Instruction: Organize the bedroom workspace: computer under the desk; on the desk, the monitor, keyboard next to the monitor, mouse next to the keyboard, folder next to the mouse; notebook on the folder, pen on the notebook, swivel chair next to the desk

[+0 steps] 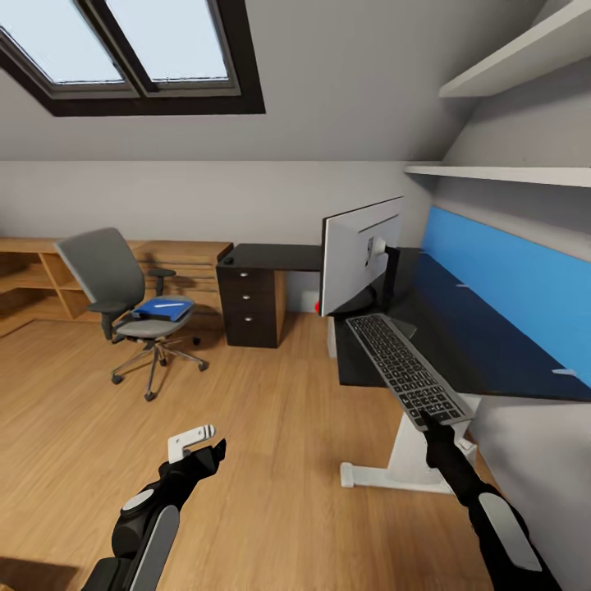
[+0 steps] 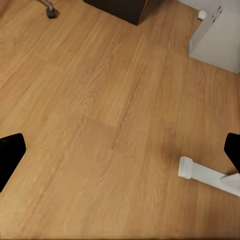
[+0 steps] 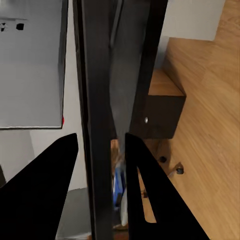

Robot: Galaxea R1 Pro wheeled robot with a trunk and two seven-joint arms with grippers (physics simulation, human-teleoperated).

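My right gripper (image 1: 433, 424) is shut on the near end of the silver-grey keyboard (image 1: 402, 365), which lies slanted over the front edge of the black desk (image 1: 468, 336). The keyboard's edge (image 3: 95, 75) sits between the black fingers (image 3: 50, 190). The monitor (image 1: 359, 256) stands on the desk just beyond, silvery back toward me. The swivel chair (image 1: 107, 279) stands to the left, away from the desk, carrying the blue folder (image 1: 162, 309) with a white pen (image 1: 169, 304) on it. My left gripper (image 1: 207, 451) hangs open over bare floor. A small black object, probably the mouse, lies on the desk's far left end; the notebook is out of view.
A black three-drawer unit (image 1: 250, 305) stands at the desk's far left end. A light grey box (image 2: 217, 35), probably the computer, and the desk's white foot (image 2: 200, 174) rest on the wood floor. A low oak dresser (image 1: 33, 279) lines the back wall; shelves (image 1: 509, 172) hang above the desk.
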